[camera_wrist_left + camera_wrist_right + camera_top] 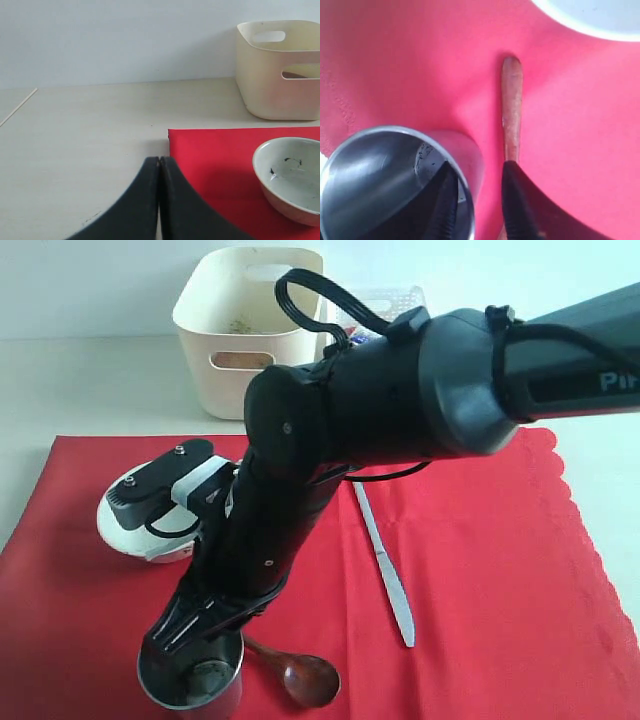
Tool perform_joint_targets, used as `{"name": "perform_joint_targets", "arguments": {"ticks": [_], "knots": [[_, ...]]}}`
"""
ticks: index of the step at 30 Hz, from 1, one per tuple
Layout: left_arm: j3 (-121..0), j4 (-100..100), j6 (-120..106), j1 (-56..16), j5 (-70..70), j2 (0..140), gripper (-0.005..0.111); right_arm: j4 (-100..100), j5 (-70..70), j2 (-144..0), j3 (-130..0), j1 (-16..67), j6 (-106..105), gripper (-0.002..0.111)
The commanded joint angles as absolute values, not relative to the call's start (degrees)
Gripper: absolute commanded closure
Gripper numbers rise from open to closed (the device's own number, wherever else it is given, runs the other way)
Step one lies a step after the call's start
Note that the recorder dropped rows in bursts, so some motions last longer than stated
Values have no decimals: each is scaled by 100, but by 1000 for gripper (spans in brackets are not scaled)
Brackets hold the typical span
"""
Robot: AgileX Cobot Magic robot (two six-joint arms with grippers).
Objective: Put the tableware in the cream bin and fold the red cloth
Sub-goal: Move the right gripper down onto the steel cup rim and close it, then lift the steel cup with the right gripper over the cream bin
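Right gripper (477, 172) has its jaws apart, astride the rim of the shiny steel cup (190, 685). One finger is inside, the other outside with a sliver of cloth showing between it and the cup wall, so no clamp is seen. The cup stands upright at the lower left of the exterior view on the large bright red cloth (480, 570), which is spread flat on the pale table (90, 130). Dark wooden spoon (300, 678) lies just beside the cup and silver table knife (385, 560) further right, both on the cloth. White speckled bowl (292, 175) sits upright on the cloth's left part, partly hidden by the right arm. Tall cream plastic bin (200, 335) stands on the table beyond the cloth's far edge. Left gripper (159, 161) has its fingers pressed together, holding nothing, by the cloth's corner.
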State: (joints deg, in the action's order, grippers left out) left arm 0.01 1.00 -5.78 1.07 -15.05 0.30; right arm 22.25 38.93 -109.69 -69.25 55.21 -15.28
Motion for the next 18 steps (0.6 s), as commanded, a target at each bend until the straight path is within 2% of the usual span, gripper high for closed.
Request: {"name": "perform_joint_targets", "arguments": {"ticks": [1,6,8,9,18], "knots": [[0,153,-580,122,-1500,0,104,2190,3823,-10980,-6899,5531,-1540,83],[0,153,-580,122,-1500,0,104,2203,3869,-10980,-6899,5531,-1502,92],[0,153,-580,122,-1500,0,104,2203,3909,-10980,-6899,5531,-1502,99],[0,153,-580,122,-1500,0,104,2203,3909,-10970,-6899,5531,-1502,107],[0,153,-580,122,-1500,0,104,2363,3885,-10403,-6910,5531,-1527,108]]}}
